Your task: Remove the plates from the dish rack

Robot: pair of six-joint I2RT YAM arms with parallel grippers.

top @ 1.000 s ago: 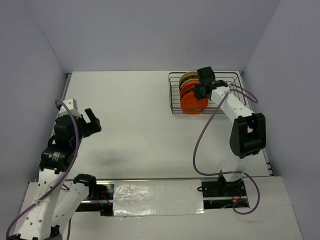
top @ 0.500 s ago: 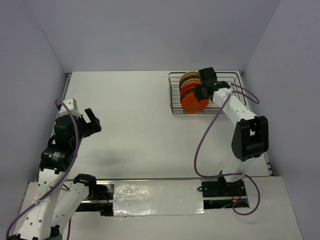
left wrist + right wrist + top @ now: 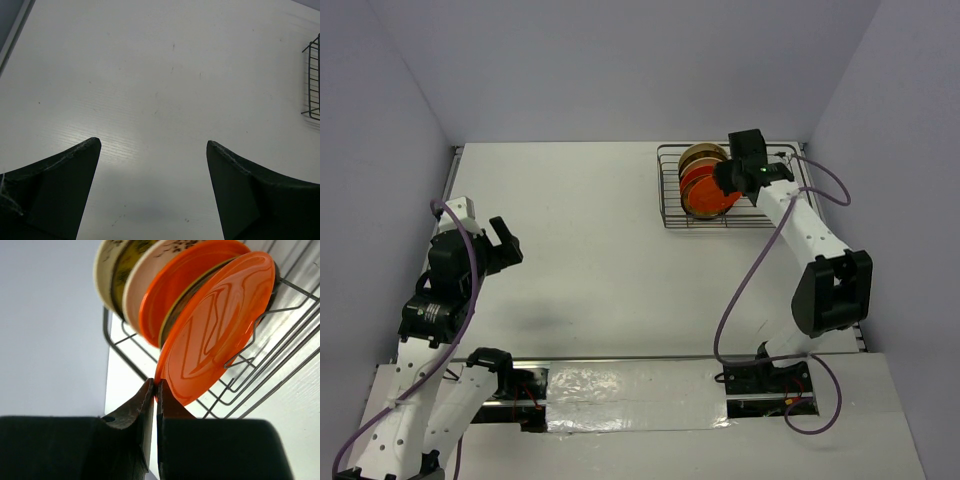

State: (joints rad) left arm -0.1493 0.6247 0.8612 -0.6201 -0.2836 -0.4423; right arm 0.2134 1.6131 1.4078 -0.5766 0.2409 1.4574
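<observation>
The dark wire dish rack (image 3: 672, 205) stands at the far right of the table. Several plates stand on edge in it: a bright orange plate (image 3: 704, 198) nearest, then a dark one, another orange plate, and cream and brown patterned ones (image 3: 698, 156) behind. In the right wrist view the nearest orange plate (image 3: 216, 330) leans against the rack's wire dividers (image 3: 260, 370). My right gripper (image 3: 155, 386) is shut on that plate's rim; it shows above the rack in the top view (image 3: 728, 180). My left gripper (image 3: 503, 240) is open and empty over bare table at the left (image 3: 154, 145).
The table is white with purple walls around it. The rack's corner (image 3: 312, 80) shows at the right edge of the left wrist view. The arm bases sit at the near edge.
My right arm has risen a little and turned slightly over the rack, and the front orange plate has tilted with it. The left arm has not moved.
</observation>
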